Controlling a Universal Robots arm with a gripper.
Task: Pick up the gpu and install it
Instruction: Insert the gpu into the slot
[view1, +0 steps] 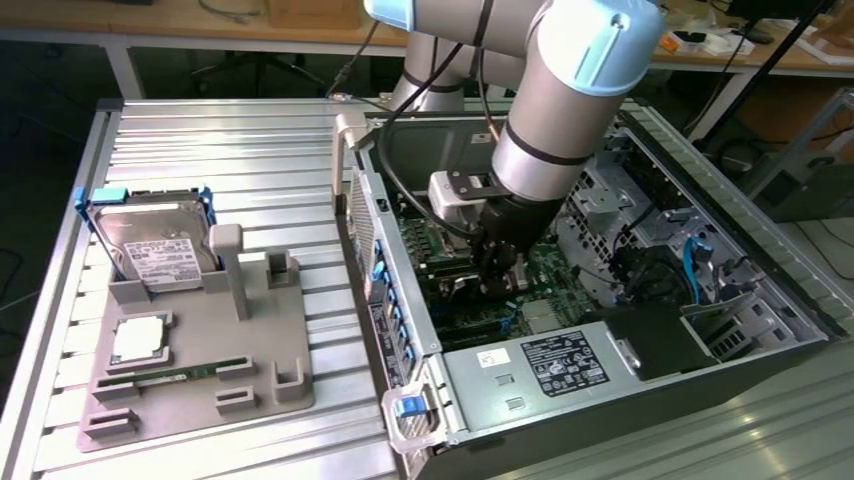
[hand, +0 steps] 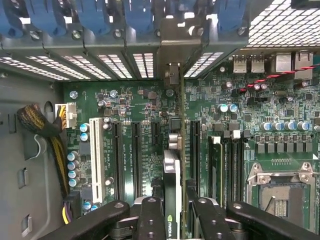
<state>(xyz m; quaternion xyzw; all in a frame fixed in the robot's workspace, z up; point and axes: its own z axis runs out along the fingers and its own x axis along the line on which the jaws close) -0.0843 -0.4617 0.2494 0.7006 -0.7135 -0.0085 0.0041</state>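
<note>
Claw (hand: 172, 212) around thin flat gpu (hand: 171, 170)

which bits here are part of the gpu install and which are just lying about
In the job:
gpu, edge-on, held in the gripper
motherboard slots below it
open computer case

Lying about:
hard drive upright in the grey holder tray
cpu
memory stick

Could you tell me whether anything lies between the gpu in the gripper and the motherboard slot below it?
Nothing visible does. The gripper holds the gpu edge-on directly over the motherboard. Its bracket end lines up with the rear slot opening, and the neighbouring expansion slots stand empty beside it.
</note>
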